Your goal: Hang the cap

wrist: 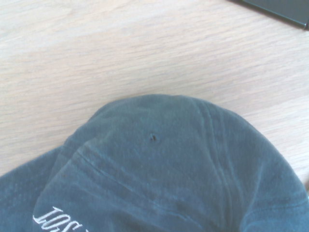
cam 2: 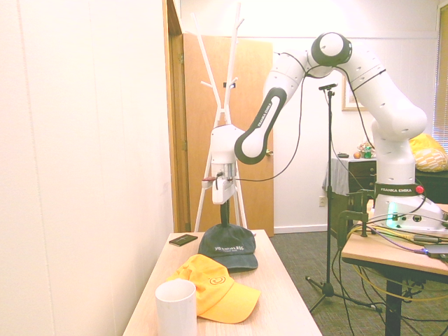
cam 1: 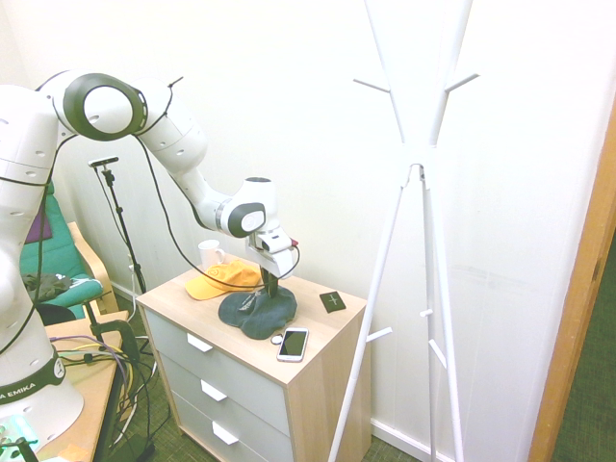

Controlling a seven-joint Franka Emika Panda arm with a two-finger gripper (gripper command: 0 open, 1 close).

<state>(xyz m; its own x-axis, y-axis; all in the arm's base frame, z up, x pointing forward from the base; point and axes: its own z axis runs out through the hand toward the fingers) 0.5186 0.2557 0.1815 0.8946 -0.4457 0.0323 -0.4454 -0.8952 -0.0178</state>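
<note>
My gripper (cam 2: 225, 218) is still closing on the crown of the cap (cam 2: 227, 250) on the dresser (cam 1: 318, 361), so next I must lift it toward the coat rack (cam 1: 416, 173).

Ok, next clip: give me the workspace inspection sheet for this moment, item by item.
Surface: light wood top of a drawer chest, standing against a white wall.
Job's things: dark grey-blue cap lying on the chest top; white coat stand beside the chest, nothing hanging on its pegs.
Clutter: orange-yellow cap, white mug, phone, small dark square item.
Grippers: gripper pointing straight down onto the dark cap's crown, fingers still closing on the fabric.
Cables: black cable looping from the arm to the wrist.
Surroundings: wooden door, green chair, second table with wires.
</note>
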